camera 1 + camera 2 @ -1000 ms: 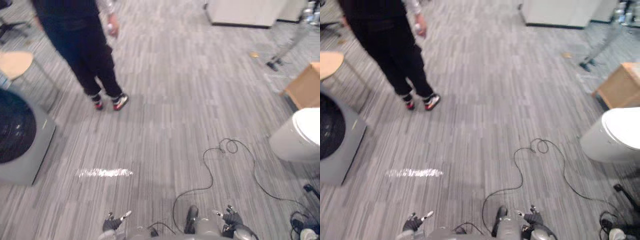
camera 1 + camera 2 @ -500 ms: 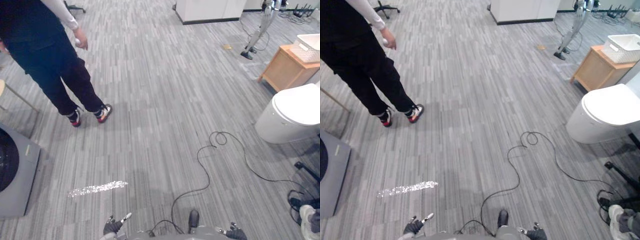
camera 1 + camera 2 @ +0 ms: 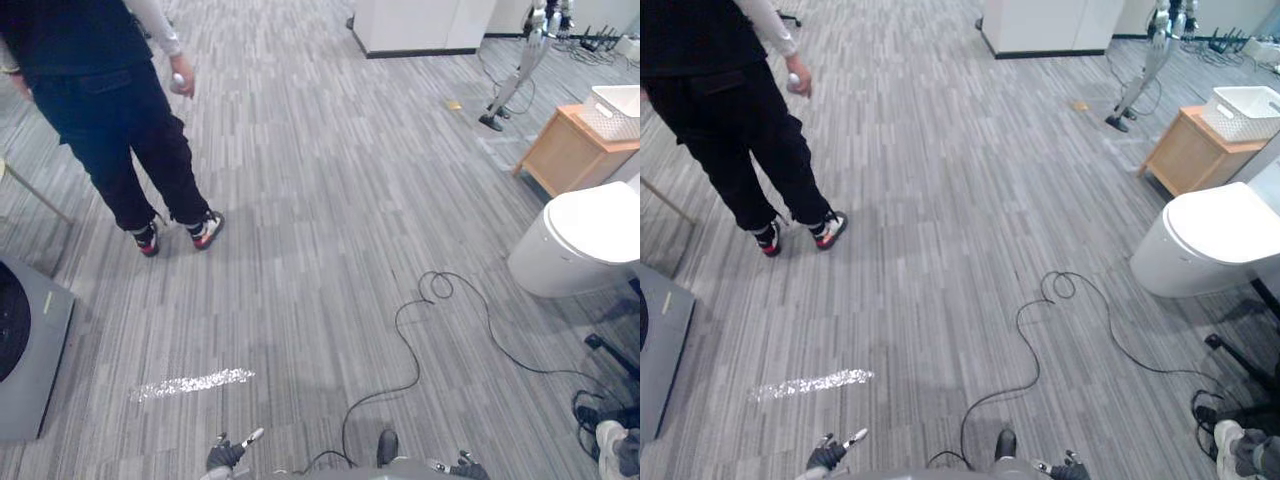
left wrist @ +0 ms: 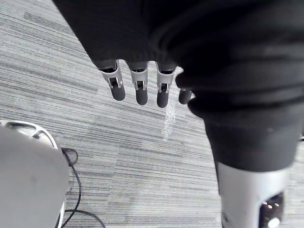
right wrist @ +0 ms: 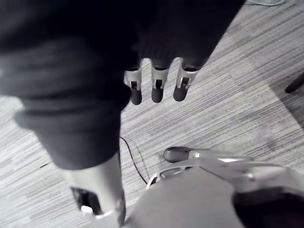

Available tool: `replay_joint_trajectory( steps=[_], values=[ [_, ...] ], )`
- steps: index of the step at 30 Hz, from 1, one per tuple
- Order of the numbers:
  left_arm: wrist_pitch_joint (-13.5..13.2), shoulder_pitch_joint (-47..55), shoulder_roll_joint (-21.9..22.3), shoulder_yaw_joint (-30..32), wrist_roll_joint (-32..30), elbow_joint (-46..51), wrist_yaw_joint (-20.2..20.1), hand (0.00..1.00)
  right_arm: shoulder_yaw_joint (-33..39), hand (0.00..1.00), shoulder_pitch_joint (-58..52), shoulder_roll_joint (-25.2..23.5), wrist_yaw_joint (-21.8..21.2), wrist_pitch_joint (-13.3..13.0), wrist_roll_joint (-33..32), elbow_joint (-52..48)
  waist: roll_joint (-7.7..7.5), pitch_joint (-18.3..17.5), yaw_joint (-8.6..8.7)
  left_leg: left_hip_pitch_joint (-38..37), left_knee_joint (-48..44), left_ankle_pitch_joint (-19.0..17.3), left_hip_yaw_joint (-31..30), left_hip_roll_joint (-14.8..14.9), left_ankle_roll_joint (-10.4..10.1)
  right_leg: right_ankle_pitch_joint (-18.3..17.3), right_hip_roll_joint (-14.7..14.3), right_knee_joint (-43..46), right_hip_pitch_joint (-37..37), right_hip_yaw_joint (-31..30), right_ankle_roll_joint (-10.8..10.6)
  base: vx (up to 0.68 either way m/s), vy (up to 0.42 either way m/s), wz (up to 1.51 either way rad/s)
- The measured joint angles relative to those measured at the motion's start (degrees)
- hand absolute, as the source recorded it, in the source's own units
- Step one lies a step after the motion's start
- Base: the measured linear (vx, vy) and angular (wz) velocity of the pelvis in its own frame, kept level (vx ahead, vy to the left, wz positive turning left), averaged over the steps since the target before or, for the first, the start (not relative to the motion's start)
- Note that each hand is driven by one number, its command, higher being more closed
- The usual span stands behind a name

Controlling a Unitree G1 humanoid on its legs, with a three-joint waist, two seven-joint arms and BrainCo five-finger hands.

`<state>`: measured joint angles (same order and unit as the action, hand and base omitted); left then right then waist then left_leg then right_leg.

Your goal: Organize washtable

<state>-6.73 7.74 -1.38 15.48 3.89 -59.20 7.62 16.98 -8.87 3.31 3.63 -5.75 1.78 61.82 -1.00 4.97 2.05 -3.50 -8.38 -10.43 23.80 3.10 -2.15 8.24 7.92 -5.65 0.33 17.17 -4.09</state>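
My left hand [image 3: 225, 457] hangs low at the bottom of the eye views, over grey striped carpet. In the left wrist view its fingers [image 4: 137, 88] point straight down at the floor and hold nothing. My right hand [image 3: 466, 467] hangs at the bottom right. Its fingers [image 5: 156, 88] are also straight and empty above the carpet.
A person [image 3: 110, 100] in dark clothes stands at the far left. A grey washing machine [image 3: 25, 350] is at the left edge. On the right are a white toilet [image 3: 585, 235] and a wooden stand [image 3: 570, 150] bearing a white basket [image 3: 615, 110]. A white cabinet [image 3: 420, 25] stands far back.
The camera has lifted and swung, so more of the toilet, the wooden stand and the far room shows. Both hands hang as before.
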Motion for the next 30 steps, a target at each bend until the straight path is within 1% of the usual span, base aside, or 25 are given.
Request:
replay_joint_trajectory(
  steps=[5, 7, 8, 9, 10, 11, 12, 13, 14, 15, 16, 17, 18, 19, 20, 21, 22, 23, 24, 25, 26, 27, 28, 29, 30],
  values=[
    [-0.3, 0.0, 0.0, -1.9, 0.1, 0.2, -0.1, 0.00, -0.1, 0.00, 0.1, 0.3, 0.0, 0.0, 0.1, -0.1, 0.32, 0.2, -0.36, 1.2, 0.4, 0.4, -1.8, -0.2, 0.5, -0.1, 0.3, 0.0, -0.3, 1.5, 0.0, -0.02, -0.009, 0.19],
    [-0.3, -0.1, 0.0, -2.1, 0.1, 0.4, 0.0, 0.00, -0.1, 0.00, 0.1, 0.2, 0.0, 0.0, 0.1, -0.1, 0.18, 0.2, -0.34, 2.7, -1.1, 0.4, -2.8, 0.1, 0.6, -1.1, 0.4, 0.0, -0.5, 2.3, 0.0, -0.05, -0.072, 0.40],
    [-0.4, -0.1, -0.2, -2.0, 0.4, 1.4, -0.1, 0.00, -0.2, 0.00, 0.6, 0.1, 0.0, 0.0, 0.1, 0.0, -0.26, 0.8, -0.29, 6.1, -8.2, 0.3, -3.4, 1.3, 0.3, -2.7, 0.5, 0.6, -0.6, 2.7, 0.1, -0.05, -0.085, 0.48],
    [-0.5, -0.1, -0.5, -1.9, 0.7, 2.4, -0.1, 0.00, -0.3, 0.00, 0.9, 0.1, 0.0, 0.0, 0.1, 0.0, -0.34, 1.7, -0.45, 8.2, -13.1, 0.3, -3.5, 2.3, 0.3, -3.5, 0.8, 1.4, -0.5, 2.6, 0.1, -0.05, -0.068, 0.49],
    [-0.8, -0.1, -0.5, -1.8, 1.0, 3.9, -0.1, 0.00, -0.9, 0.00, 1.2, 0.4, 0.1, -0.1, 0.1, 0.0, -0.12, 3.0, -0.86, 11.3, -20.9, 0.8, -3.4, 4.3, -0.5, -4.2, 0.8, 2.5, -0.1, 2.6, 0.3, -0.06, -0.013, 0.20],
    [-1.1, -0.1, -0.4, -1.6, 1.7, 5.4, -0.1, 0.00, -1.5, 0.00, 1.3, 0.8, 0.2, -0.2, 0.1, 0.0, 0.11, 4.3, -1.43, 13.9, -28.4, 2.4, -3.6, 6.4, -3.0, -4.7, 0.6, 3.2, 0.9, 2.5, 0.5, -0.06, 0.011, 0.07],
    [-1.4, -0.1, -0.4, -1.3, 2.2, 5.7, 0.0, 0.00, -2.1, 0.00, 1.2, 1.2, 0.2, -0.1, 0.1, -0.1, 0.24, 5.1, -2.27, 17.4, -35.3, 2.8, -4.5, 8.2, -3.2, -5.2, 0.8, 3.5, 2.5, 2.2, 0.3, -0.06, 0.020, -0.07],
    [-1.4, 0.0, -0.4, -1.3, 2.2, 5.7, 0.0, 0.00, -2.2, 0.00, 1.2, 1.5, 0.2, -0.1, 0.2, -0.1, 0.51, 5.1, -2.42, 17.9, -35.5, 2.3, -4.3, 8.7, -2.4, -5.3, 0.8, 3.5, 2.7, 1.9, 0.3, -0.03, 0.033, -0.19],
    [-1.4, 0.0, -0.4, -1.3, 2.2, 5.7, 0.0, 0.00, -2.2, 0.00, 1.2, 1.8, 0.2, -0.1, 0.6, -0.1, 0.95, 5.3, -2.61, 18.9, -34.6, 2.0, -3.8, 9.4, -1.9, -5.4, 0.9, 3.4, 2.8, 1.5, 0.1, -0.04, 0.061, -0.33],
    [-1.4, 0.1, -0.5, -1.2, 2.2, 5.6, 0.0, 0.00, -2.2, 0.00, 1.1, 1.9, 0.2, -0.1, 0.7, -0.2, 1.41, 5.5, -2.68, 19.3, -30.1, 2.0, -2.9, 10.0, -1.9, -5.9, 1.0, 3.2, 2.3, 1.0, -0.6, -0.04, 0.100, -0.48],
    [-1.3, 0.4, 0.2, -0.5, 2.1, 5.2, 0.0, 0.00, -2.3, 0.00, 0.8, 2.7, 0.2, -0.2, 0.6, -0.5, 3.26, 5.0, -3.12, 19.1, -20.7, 1.5, -3.4, 10.5, -2.0, -6.8, -1.0, 2.8, 2.7, 0.1, -2.3, -0.01, 0.067, -0.54],
    [-1.4, 1.0, 1.5, -0.1, 2.0, 4.7, 0.0, 0.00, -2.0, 0.00, 0.6, 4.4, 0.0, -0.2, 0.6, -1.2, 6.35, 4.4, -3.30, 19.4, -14.2, -1.2, -4.2, 13.1, -2.9, -8.6, -3.5, 7.9, 0.4, -0.1, -1.8, 0.05, 0.110, -0.43],
    [-1.6, 1.9, 1.3, 0.2, 2.4, 4.6, -0.4, 0.00, -2.6, 0.00, 1.0, 4.9, 0.3, -0.1, 0.7, -2.1, 5.47, 4.5, -2.88, 20.6, -15.1, 2.9, -4.2, 12.4, -0.9, -17.8, -1.7, 26.1, -4.3, -0.8, 0.4, 0.12, 0.000, 0.11],
    [-1.3, 2.3, -1.3, 1.0, 2.3, 4.7, -0.1, 0.00, -2.3, 0.00, 0.2, 2.8, 0.3, 0.0, 1.1, -1.5, 0.81, 5.3, -2.88, 21.3, -17.2, 1.9, -4.0, 9.5, -2.3, -26.0, 1.9, 28.0, -2.4, -0.7, -1.1, 0.09, 0.020, 0.51],
    [-1.2, 2.3, -1.5, 1.1, 2.3, 4.3, 0.1, 0.00, -2.1, 0.00, 0.6, 2.8, 0.4, 0.2, 1.1, -0.6, 1.21, 6.4, -2.55, 22.6, -20.5, 0.7, -5.6, 10.2, -2.9, -26.9, 2.1, 28.6, -1.3, 0.7, -1.2, 0.10, 0.001, 0.63],
    [-0.6, 3.7, -1.4, 1.7, 2.2, 3.4, 0.1, 0.00, -1.2, 0.00, 0.0, 2.6, 1.1, 0.4, 1.1, 0.0, 0.62, 6.4, -3.06, 24.9, -24.6, 0.1, -7.4, 10.3, -3.3, -27.2, 2.1, 27.6, -0.5, 0.1, -1.9, 0.07, 0.079, 0.25],
    [-0.4, 5.1, -0.3, 2.9, 2.3, 2.5, 0.1, 0.00, -1.2, 0.00, 0.0, 2.7, 1.2, 0.4, 1.1, -0.1, 1.12, 6.1, -3.21, 26.3, -25.7, 0.1, -8.1, 10.5, -3.2, -27.3, 2.3, 26.4, -0.2, -0.1, -2.1, 0.09, 0.115, -0.01],
    [0.2, 6.5, 0.7, 3.6, 2.3, 2.1, 0.2, 0.00, -1.1, 0.00, -0.1, 2.8, 1.2, 0.4, 1.1, 0.0, 1.36, 5.6, -3.23, 28.0, -27.1, 0.0, -8.6, 11.0, -3.0, -28.0, 2.6, 25.9, -0.1, -0.2, -3.4, 0.52, 0.508, -0.25],
    [0.7, 9.3, 1.0, 4.7, 2.2, 0.8, 0.1, 0.00, 2.0, 0.00, -0.7, 2.6, 1.2, 0.6, 1.1, 2.9, 0.06, 3.3, -3.74, 26.7, -32.8, -11.1, -6.9, 7.1, 2.5, -30.1, 8.7, 34.8, -0.7, -2.8, -6.0, 0.67, 0.610, -0.13],
    [1.2, 9.0, 0.5, 5.5, 2.1, -0.2, 0.1, 0.00, 4.1, 0.00, -0.7, 2.0, 1.1, 0.6, 1.1, 3.0, -1.22, 3.0, -2.90, 24.8, -34.4, -14.1, -6.2, 4.9, 3.9, -27.9, 12.3, 49.5, -5.3, -5.4, -2.2, 0.85, 0.712, 0.05],
    [1.3, 9.1, -0.2, 5.3, 1.9, -0.1, 0.0, 0.00, 5.4, 0.00, -1.1, 1.2, 1.1, 0.8, 1.1, 3.0, -1.05, 3.3, -2.29, 21.1, -34.3, -16.5, -5.4, 3.1, 4.9, -21.0, 14.8, 60.0, -8.8, -8.0, 3.5, 0.51, 0.318, 0.23],
    [1.4, 9.1, -0.4, 4.9, 1.9, 0.1, 0.0, 0.00, 5.7, 0.00, -1.5, 0.8, 1.1, 0.9, 1.1, 3.1, -1.14, 3.3, -2.07, 18.7, -33.7, -17.8, -5.4, 2.3, 5.6, -17.9, 15.1, 63.7, -9.8, -9.6, 3.7, 0.55, 0.277, 0.09],
    [1.4, 9.0, -0.9, 4.0, 1.8, 0.3, 0.0, 0.00, 6.0, 0.00, -1.7, -0.2, 0.9, 1.4, 1.0, 3.3, -1.10, 3.4, -1.99, 13.0, -31.2, -19.4, -5.4, 1.1, 6.6, -18.2, 13.4, 70.0, -11.4, -11.8, 1.9, 0.57, 0.198, -0.11],
    [1.4, 9.1, -1.1, 2.8, 1.6, 0.3, 0.0, 0.00, 6.0, 0.00, -1.7, -0.9, 0.7, 1.5, 1.0, 3.2, -0.91, 3.3, -1.44, 9.1, -28.0, -19.6, -5.3, 0.6, 6.7, -19.7, 11.6, 72.8, -12.4, -11.3, 1.2, 0.68, 0.184, -0.08],
    [1.4, 9.3, -1.3, 1.5, 0.9, 0.2, -0.3, 0.00, 6.0, 0.00, -1.9, -1.4, 0.3, 1.5, 0.5, 2.3, -0.55, 3.1, -0.10, 3.8, -22.9, -19.4, -5.4, 0.0, 6.6, -22.0, 9.1, 73.7, -14.8, -8.2, 1.7, 0.74, 0.150, -0.04]
  ],
)
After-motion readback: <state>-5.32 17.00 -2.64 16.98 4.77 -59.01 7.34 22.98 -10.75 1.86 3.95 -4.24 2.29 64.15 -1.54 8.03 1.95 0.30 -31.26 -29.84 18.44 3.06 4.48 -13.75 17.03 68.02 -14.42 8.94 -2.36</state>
